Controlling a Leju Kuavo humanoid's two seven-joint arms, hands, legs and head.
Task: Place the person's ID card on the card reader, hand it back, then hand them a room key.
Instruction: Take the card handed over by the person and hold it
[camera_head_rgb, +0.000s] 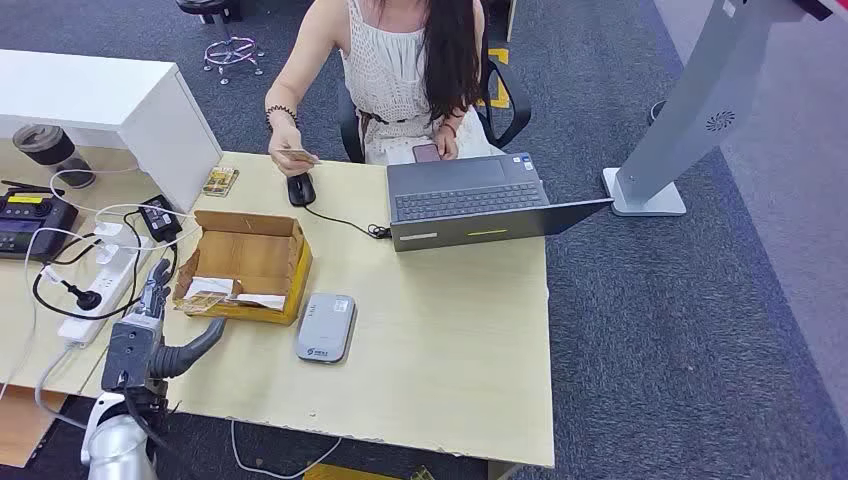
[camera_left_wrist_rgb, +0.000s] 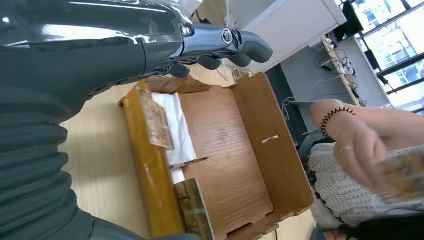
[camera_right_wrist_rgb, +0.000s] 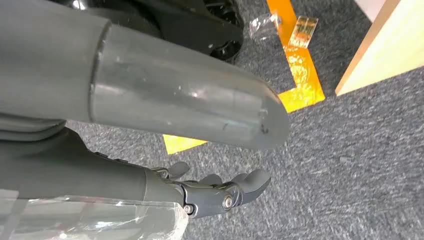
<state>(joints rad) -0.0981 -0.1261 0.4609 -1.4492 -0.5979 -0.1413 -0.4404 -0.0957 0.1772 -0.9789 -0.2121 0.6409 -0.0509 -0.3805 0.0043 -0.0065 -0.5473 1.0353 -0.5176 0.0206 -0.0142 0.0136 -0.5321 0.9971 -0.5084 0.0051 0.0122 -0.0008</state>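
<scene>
- My left hand looks like glossy grey plastic, with a ribbed matt cover behind it.
- The open box I see as smooth brown cardboard (thin board, cut with slots).
- The table has a pale matt wood-look top, chipped along its near edge.
- The card reader seems smooth silver-grey plastic.
- The floor is rough grey carpet.

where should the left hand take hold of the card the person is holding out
Take the card by its free edge, the end sticking out past the person's fingers. It is thin and lies roughly flat above the desk, so a thumb-and-finger pinch probably suits it. The left hand sits by the cardboard box, so come forward over the box.
</scene>
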